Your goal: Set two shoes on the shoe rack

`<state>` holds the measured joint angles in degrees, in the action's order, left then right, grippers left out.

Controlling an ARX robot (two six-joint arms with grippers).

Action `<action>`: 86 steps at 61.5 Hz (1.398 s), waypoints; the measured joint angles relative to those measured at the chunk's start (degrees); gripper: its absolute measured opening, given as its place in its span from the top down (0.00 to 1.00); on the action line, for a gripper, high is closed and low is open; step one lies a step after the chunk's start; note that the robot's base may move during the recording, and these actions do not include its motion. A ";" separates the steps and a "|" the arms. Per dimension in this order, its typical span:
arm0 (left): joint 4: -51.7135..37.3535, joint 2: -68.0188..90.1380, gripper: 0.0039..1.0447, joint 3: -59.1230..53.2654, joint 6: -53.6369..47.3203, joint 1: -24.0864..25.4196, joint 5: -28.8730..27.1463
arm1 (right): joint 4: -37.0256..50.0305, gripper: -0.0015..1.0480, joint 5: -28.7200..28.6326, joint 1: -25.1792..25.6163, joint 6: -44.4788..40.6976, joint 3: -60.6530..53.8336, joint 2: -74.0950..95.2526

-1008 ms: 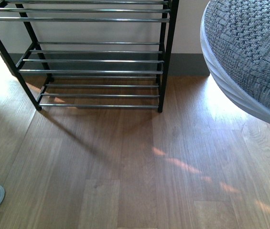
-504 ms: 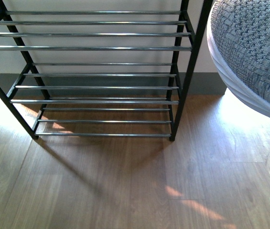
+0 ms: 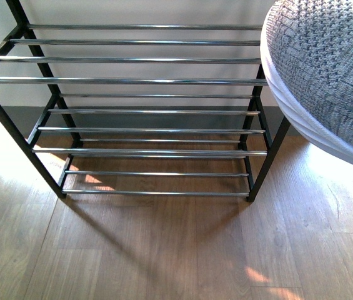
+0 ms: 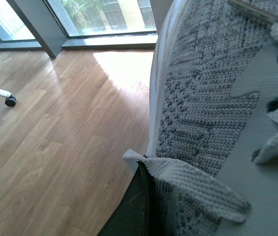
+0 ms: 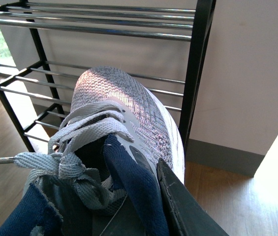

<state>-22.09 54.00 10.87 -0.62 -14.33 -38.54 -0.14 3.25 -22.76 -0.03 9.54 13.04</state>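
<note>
Shoe (image 5: 124, 108) toe-first toward shoe rack (image 3: 145, 80), near its right post.
Right gripper (image 5: 151, 196) pinches its collar; left gripper (image 4: 166, 206) pinches second shoe (image 4: 202, 98).

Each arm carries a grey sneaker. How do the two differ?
The right arm's shoe points its toe at the shoe rack, near its side post; the left arm's shoe has only wooden floor and windows beside it. The right arm's shoe shows navy lining and laces; the left arm's shoe shows mostly knit side and eyelets. Both are grey knit with white soles.
</note>
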 joint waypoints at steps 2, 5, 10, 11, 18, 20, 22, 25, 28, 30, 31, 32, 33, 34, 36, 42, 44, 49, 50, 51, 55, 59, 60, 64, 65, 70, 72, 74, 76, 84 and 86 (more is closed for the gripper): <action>0.00 0.00 0.95 0.00 0.00 0.00 0.17 | 0.00 0.99 -0.02 0.00 0.00 0.00 -0.02; 0.00 0.00 0.95 0.00 -0.02 -0.04 0.42 | -0.02 0.99 0.00 0.00 0.00 -0.11 -0.02; 0.00 0.00 0.95 0.00 -0.07 -0.04 0.44 | -0.02 0.99 -0.02 0.00 0.00 -0.15 -0.02; 0.00 0.00 0.95 0.00 -0.04 -0.04 0.42 | -0.02 0.99 -0.02 0.00 0.00 -0.15 0.00; 0.00 0.00 0.95 0.00 -0.04 -0.04 0.37 | -0.02 0.99 -0.07 0.00 0.00 -0.15 -0.02; 0.00 0.00 0.95 0.00 -0.04 -0.04 0.39 | -0.02 0.99 -0.07 0.00 0.00 -0.15 -0.02; 0.00 0.00 0.95 0.00 -0.04 -0.04 0.39 | -0.02 0.99 -0.04 0.00 0.00 -0.15 -0.02; 0.00 0.00 0.95 0.00 -0.02 -0.04 0.39 | -0.02 0.99 -0.02 0.00 0.00 -0.15 -0.02; 0.00 0.00 0.95 0.00 -0.04 -0.04 0.37 | -0.02 0.99 -0.04 0.00 0.00 -0.15 -0.02; 0.00 0.00 0.95 0.00 -0.04 -0.04 0.35 | -0.02 0.99 -0.04 0.00 -0.02 -0.15 -0.02; 0.00 0.00 0.95 0.00 -0.02 -0.04 0.37 | -0.02 0.99 -0.04 0.00 0.00 -0.15 -0.02; 0.00 0.00 0.95 0.00 -0.02 -0.04 0.37 | -0.02 0.99 -0.02 0.00 0.00 -0.15 -0.02; 0.00 0.00 0.95 0.00 -0.04 -0.04 0.37 | -0.04 0.99 -0.04 0.00 0.00 -0.15 -0.02; 0.00 0.00 0.95 0.00 -0.02 -0.04 0.39 | -0.02 0.99 -0.02 0.00 0.00 -0.15 -0.02; 0.00 0.00 0.95 0.00 -0.04 -0.04 0.37 | -0.02 0.99 -0.02 0.00 0.00 -0.15 -0.02; 0.00 0.00 0.95 0.00 -0.04 -0.04 0.37 | -0.02 0.99 -0.07 0.00 0.00 -0.15 -0.02; 0.00 0.00 0.95 0.00 -0.02 -0.04 0.39 | -0.02 0.99 -0.04 0.00 0.00 -0.15 -0.02; 0.00 0.00 0.95 0.00 -0.02 -0.04 0.37 | -0.02 0.99 -0.07 0.00 -0.02 -0.15 -0.02; 0.00 0.00 0.95 0.00 -0.04 -0.04 0.39 | -0.02 0.99 -0.04 0.00 0.00 -0.15 -0.02; 0.00 0.00 0.95 0.00 -0.02 -0.04 0.37 | -0.02 0.99 -0.04 0.00 0.00 -0.15 -0.02; 0.00 0.00 0.95 0.00 -0.02 -0.04 0.35 | -0.02 0.99 -0.04 0.00 0.00 -0.15 -0.02; 0.00 0.00 0.95 0.00 -0.02 -0.04 0.31 | -0.02 0.99 -0.07 0.00 0.00 -0.13 -0.02; 0.00 0.00 0.95 0.00 -0.04 -0.04 0.35 | -0.02 0.99 -0.07 0.00 0.00 -0.15 -0.02; 0.00 0.00 0.95 0.00 -0.04 -0.28 0.94 | -0.02 0.99 0.07 0.02 -0.02 -0.15 -0.02; 0.00 0.00 0.95 0.00 -0.02 -0.31 1.09 | -0.02 0.99 0.17 0.02 -0.02 -0.15 -0.07; 0.00 0.00 0.95 0.00 -0.02 -0.28 0.76 | -0.02 0.99 0.17 0.02 -0.02 -0.15 -0.09; 0.00 0.00 0.95 0.00 -0.02 -0.20 0.28 | -0.02 0.99 0.17 0.02 -0.02 -0.13 -0.07; 0.00 0.00 0.95 0.00 -0.04 -0.07 -0.33 | -0.02 0.99 0.15 0.02 -0.02 -0.13 0.00; 0.00 0.00 0.95 0.00 -0.02 0.02 -0.83 | -0.07 0.99 -0.48 0.00 0.00 -0.13 0.11; 0.00 0.00 0.95 0.00 -0.02 0.09 -0.17 | 3.08 0.99 -2.84 -2.51 1.07 1.49 5.99; 0.00 0.00 0.95 0.00 -0.02 -0.02 0.24 | 4.81 0.99 -2.21 -3.17 2.27 2.58 9.09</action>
<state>-22.09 54.00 10.87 -0.64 -14.35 -38.30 4.67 1.04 -25.93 2.24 12.12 22.13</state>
